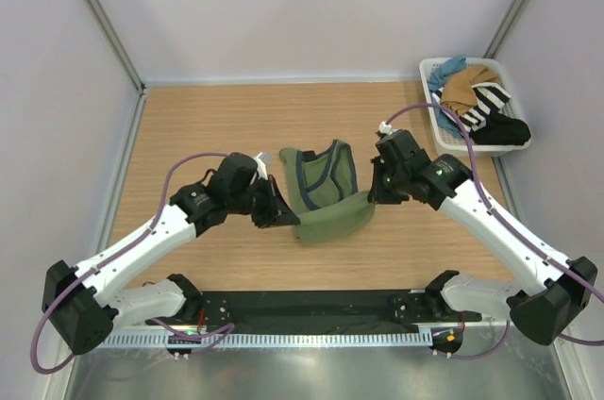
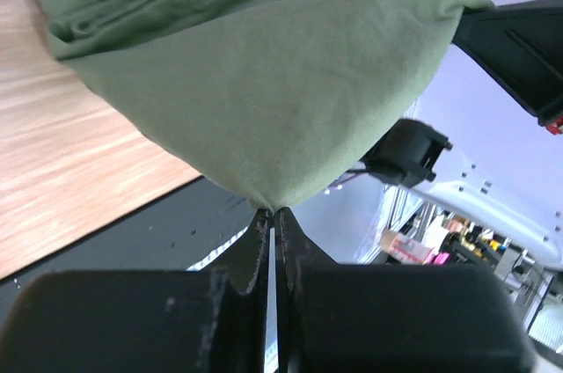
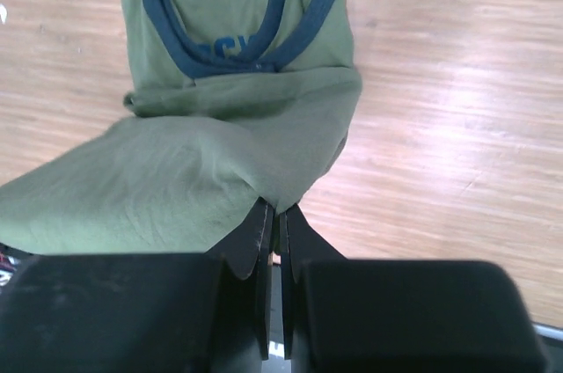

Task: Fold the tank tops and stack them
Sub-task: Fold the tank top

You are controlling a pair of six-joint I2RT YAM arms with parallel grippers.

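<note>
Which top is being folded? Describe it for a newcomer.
On the wooden table, between the two arms, lies the olive green tank top, its near corners pinched by the left claw and right claw. Dark blue trim at neck and armholes sets it apart; the other clothes sit heaped in the white basket far right.

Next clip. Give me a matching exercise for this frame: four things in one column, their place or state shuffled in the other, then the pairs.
Things:
1. green tank top
2. tan top
3. basket
4. left gripper

Places or states:
A. at the far right of the table
B. shut on a cloth corner
C. pinched at two corners, mid-table
D. heaped in the basket

Pairs: 1-C, 2-D, 3-A, 4-B.
</note>
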